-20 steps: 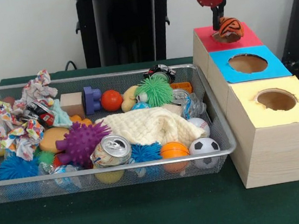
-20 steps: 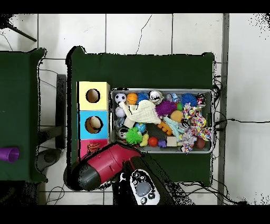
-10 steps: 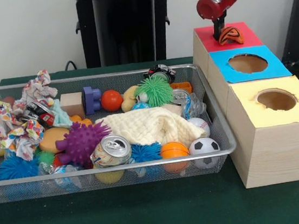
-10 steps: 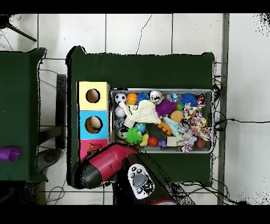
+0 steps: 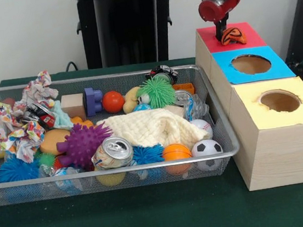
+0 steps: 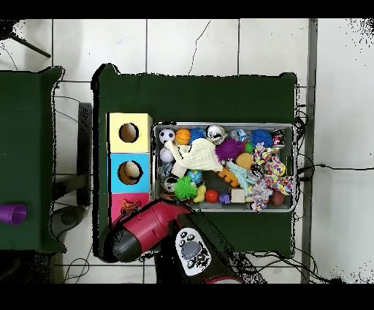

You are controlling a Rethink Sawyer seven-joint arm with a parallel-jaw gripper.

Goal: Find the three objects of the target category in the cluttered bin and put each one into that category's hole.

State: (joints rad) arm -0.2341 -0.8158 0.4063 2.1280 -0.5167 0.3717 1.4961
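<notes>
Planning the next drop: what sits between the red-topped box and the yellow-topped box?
The blue-topped box, with its own round hole, sits between the red-topped box and the yellow-topped box; both views show this.

Blue-topped box [image 5: 251, 64] and yellow-topped box [image 5: 280, 101] on green tabletop [image 5: 153, 218]

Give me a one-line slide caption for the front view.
Sawyer gripper above an orange-and-black ball at the red-surround hole, beside the cluttered wire bin.
</notes>
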